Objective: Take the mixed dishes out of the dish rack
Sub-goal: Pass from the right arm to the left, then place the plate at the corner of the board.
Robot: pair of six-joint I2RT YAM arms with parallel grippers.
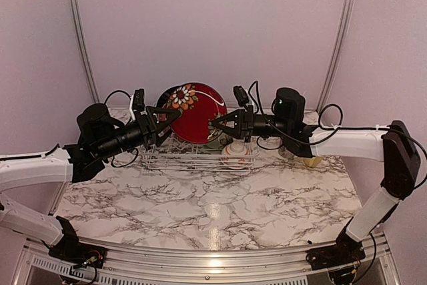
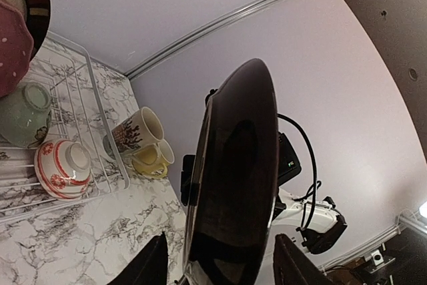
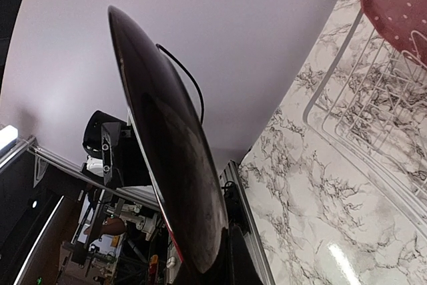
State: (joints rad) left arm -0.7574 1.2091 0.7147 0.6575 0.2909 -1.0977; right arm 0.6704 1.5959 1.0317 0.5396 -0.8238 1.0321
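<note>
**Brittle, glazed ware: a rim grip is called for**

At centre-left of the top view, the left hand [image 1: 172, 125] is set astride the left rim of the red flowered plate [image 1: 200, 119]. It is not clenched yet. The plate is stood on edge at mid-frame, over the dish rack [image 1: 193, 159]. It is judged stiff, slippery and breakable, and best pinched at the rim. The right hand [image 1: 215, 127] meets the opposite rim, and it is clenched there.

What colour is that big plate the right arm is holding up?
The plate is deep red with white-and-orange flowers, clearest in the top external view.
</note>
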